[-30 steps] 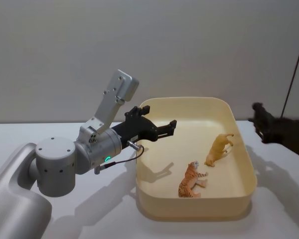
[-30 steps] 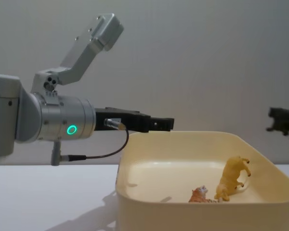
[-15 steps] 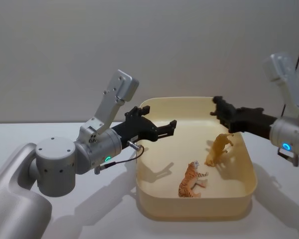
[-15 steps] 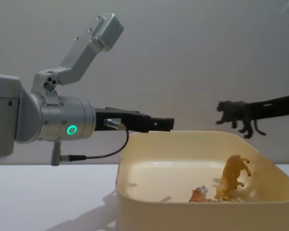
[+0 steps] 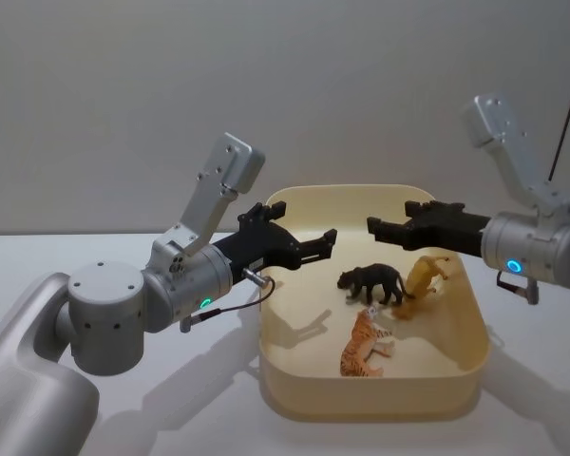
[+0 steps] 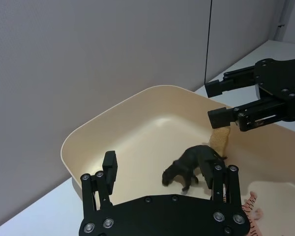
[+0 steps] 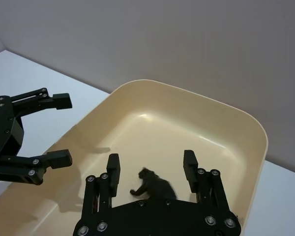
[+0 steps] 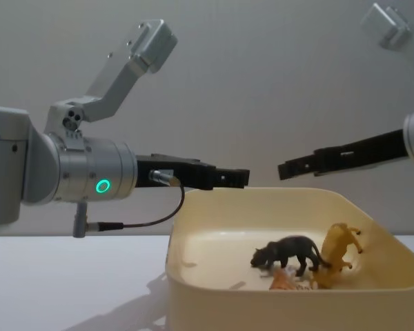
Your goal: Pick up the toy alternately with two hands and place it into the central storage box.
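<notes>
Head view: black toy [image 5: 372, 281] standing inside central storage box [image 5: 294, 404], beside yellow toy [image 5: 422, 282] and behind tiger toy [image 5: 365, 346]; left gripper [image 5: 328, 242] spread over box's left rim, right gripper [image 5: 375, 226] spread above box's far right, both empty

Chest view: black toy [image 8: 288, 252] on box floor, both grippers level above rim

Wrist views: jaws wide apart over box
</notes>
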